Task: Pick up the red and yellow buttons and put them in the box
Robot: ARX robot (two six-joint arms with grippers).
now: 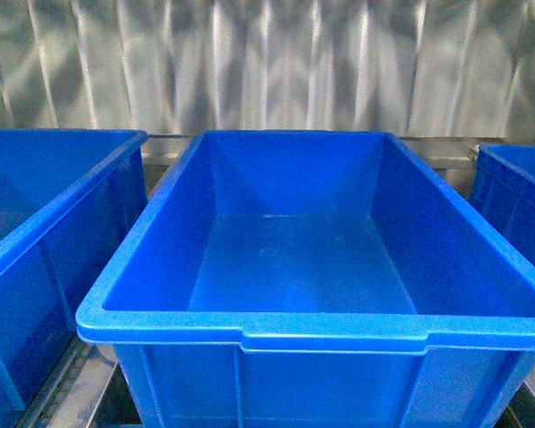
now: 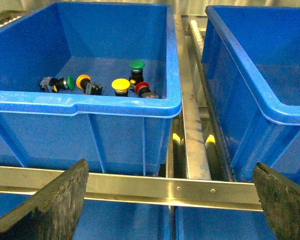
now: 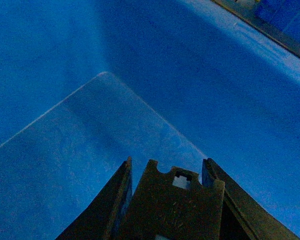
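In the left bin [image 2: 75,102], by the wall nearest the left tool [image 2: 170,167], whose jaws stand wide apart and empty, the orange-yellow button [image 2: 84,81] lies on its side. Its long axis runs along that wall, cap just beside a green button [image 2: 69,82], so a grab there could take the green one. The yellow button [image 2: 121,85] stands upright, cap up. The red button [image 2: 142,88] lies tipped close beside it, near the bin's corner, and may roll if nudged. The box [image 1: 250,337] holds no buttons. The right tool [image 3: 167,165] hangs over a blue floor, jaws flanking a dark block [image 3: 172,200]; whether it grips, I cannot tell.
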